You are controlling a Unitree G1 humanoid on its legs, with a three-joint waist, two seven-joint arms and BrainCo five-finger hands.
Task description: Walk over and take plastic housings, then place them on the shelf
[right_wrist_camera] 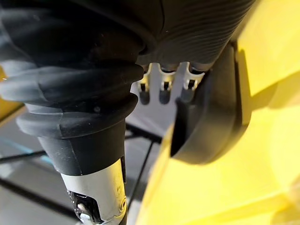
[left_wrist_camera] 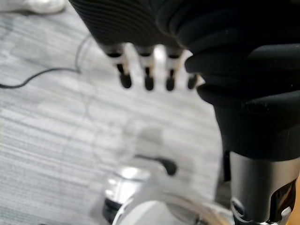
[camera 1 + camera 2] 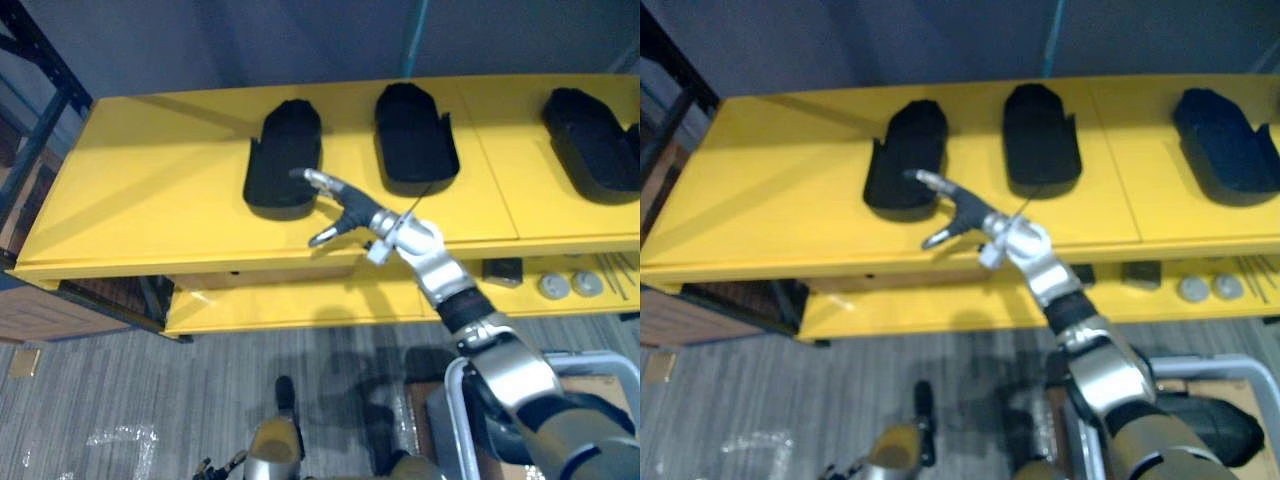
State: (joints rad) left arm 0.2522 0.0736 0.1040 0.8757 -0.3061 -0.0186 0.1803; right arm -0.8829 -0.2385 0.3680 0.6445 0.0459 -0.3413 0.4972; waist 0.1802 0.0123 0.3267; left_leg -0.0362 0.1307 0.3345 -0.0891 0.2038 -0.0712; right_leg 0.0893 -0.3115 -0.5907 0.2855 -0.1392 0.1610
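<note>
Spread wide and empty over the yellow shelf [image 3: 150, 190]: right hand [image 3: 362, 212], straight fingers [image 3: 318, 178] right at the near edge of the leftmost plastic housing [image 3: 283, 150], contact not clear. Beyond the fingers to the right, on the same shelf: middle housing [image 3: 415, 135], then right housing [image 3: 590, 140]. Hanging relaxed with nothing held, grey floor [image 2: 47, 117] past the fingertips: left hand [image 2: 149, 82].
</note>
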